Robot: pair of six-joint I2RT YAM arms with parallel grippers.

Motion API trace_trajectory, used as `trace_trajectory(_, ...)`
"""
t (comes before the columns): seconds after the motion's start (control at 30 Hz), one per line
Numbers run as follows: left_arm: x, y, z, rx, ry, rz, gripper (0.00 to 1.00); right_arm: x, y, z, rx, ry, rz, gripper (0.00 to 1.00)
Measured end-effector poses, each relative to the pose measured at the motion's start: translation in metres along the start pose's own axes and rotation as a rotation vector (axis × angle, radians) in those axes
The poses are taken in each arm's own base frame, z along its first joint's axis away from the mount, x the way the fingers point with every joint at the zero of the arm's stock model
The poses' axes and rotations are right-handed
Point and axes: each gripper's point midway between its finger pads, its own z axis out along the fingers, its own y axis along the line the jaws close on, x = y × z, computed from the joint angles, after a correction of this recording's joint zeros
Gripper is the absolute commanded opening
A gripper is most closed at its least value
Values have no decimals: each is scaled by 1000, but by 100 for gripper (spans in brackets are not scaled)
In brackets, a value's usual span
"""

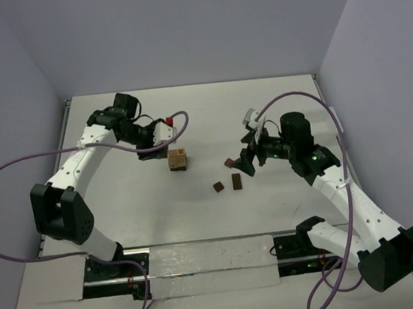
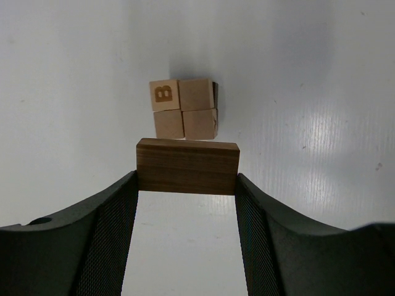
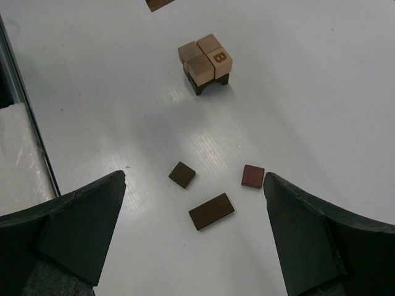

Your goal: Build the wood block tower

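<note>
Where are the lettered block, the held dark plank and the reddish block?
lettered block (image 2: 164, 94): left wrist view, lettered face.
dark plank (image 2: 187, 166): left wrist view, front face.
reddish block (image 3: 253, 176): right wrist view, top face.

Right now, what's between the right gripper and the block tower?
Three loose blocks: a dark square, a reddish square, a dark slab. The right wrist view shows them.
</note>
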Motion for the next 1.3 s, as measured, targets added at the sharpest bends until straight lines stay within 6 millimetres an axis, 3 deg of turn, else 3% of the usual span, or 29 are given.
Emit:
trace_trajectory(0.23,28,-8,35,127,35,-22,6,11,1,0,-5,40,27,100)
trace_trajectory(0.5,32,16,52,120,44,-81,7,25,-2,4,-5,90,51,100)
trace_trajectory(1.3,34,15,69,88,86,-149,23,31,-5,9,-11,112,63,100)
